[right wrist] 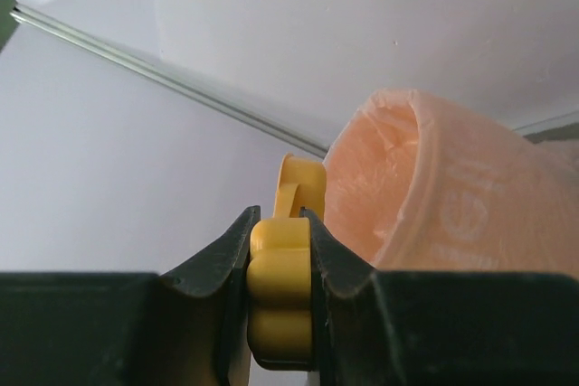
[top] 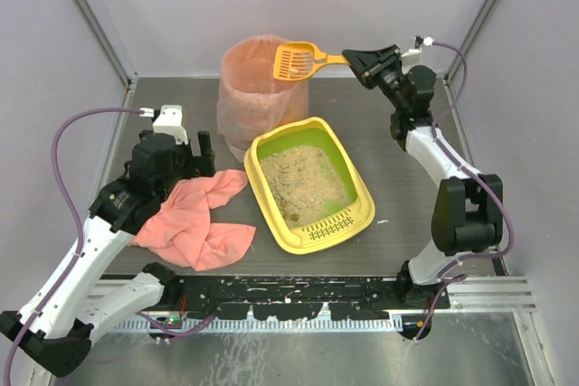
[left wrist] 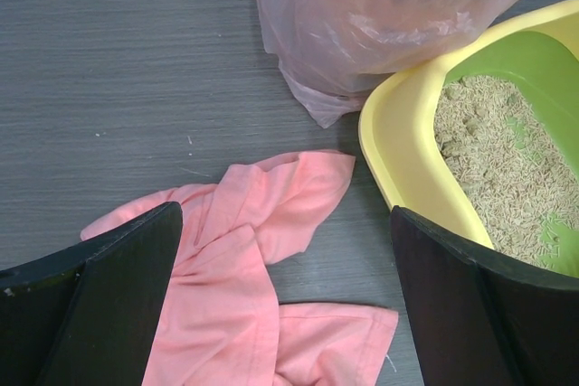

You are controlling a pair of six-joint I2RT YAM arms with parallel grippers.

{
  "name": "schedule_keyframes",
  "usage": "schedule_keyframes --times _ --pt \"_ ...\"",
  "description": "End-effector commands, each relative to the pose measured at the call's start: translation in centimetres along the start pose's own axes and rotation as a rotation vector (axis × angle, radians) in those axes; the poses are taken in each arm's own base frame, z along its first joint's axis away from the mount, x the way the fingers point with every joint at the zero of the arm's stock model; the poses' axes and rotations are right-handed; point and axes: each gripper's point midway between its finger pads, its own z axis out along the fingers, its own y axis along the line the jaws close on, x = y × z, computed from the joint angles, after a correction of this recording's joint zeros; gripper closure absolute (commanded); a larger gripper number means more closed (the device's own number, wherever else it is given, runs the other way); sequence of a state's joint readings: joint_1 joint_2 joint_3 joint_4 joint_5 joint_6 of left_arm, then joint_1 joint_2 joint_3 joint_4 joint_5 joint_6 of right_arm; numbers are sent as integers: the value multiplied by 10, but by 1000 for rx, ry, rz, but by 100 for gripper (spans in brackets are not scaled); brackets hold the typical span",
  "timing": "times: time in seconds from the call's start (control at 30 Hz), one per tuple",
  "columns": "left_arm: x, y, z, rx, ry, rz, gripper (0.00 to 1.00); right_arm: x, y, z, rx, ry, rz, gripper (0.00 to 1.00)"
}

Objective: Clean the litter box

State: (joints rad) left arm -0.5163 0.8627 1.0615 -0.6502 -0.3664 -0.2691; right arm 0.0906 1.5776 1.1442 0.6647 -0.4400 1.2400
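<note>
litter box location: the litter box [top: 327,232] sits flat mid-surface [top: 389,178], grate end toward the arms. The pink-lined bin [top: 262,88] is just behind it and a pink cloth [top: 194,219] is right beside its left rim.
how it'll handle: hard plastic, so I'd guess stiff. The layer of litter [top: 303,183] adds some weight, and it's loose stuff that'll slide or spill if the tray tips.
where to grab: probably the rolled yellow rim on a long side. It looks smooth, so maybe a bit slippery.
left pincer: the left pincer [left wrist: 285,223] is spread wide with nothing in it, hanging over the cloth next to the box.
right pincer: the right pincer [right wrist: 280,232] is clamped tight on the handle of the scoop [top: 294,61], which is up over the bin's mouth.
</note>
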Motion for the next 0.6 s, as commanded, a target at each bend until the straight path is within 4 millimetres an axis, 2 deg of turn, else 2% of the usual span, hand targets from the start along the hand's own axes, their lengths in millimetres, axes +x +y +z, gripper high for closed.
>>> schedule_keyframes --times 0.0,0.03,0.23,0.4,0.57 --pt "-5 2 -2 -4 -18 -5 1 -13 33 36 -98 -24 -236 99" --pt "-5 2 -2 -2 -17 -3 1 -12 27 46 -100 -13 -262 99" --pt "-4 1 -2 -2 -9 0 1 0 28 83 -178 77 -531 99" --pt "-3 2 -3 -2 -12 -1 1 10 30 94 -210 122 -796 99" --pt "-1 0 -1 3 -1 2 1 28 52 99 -257 160 -1041 99"
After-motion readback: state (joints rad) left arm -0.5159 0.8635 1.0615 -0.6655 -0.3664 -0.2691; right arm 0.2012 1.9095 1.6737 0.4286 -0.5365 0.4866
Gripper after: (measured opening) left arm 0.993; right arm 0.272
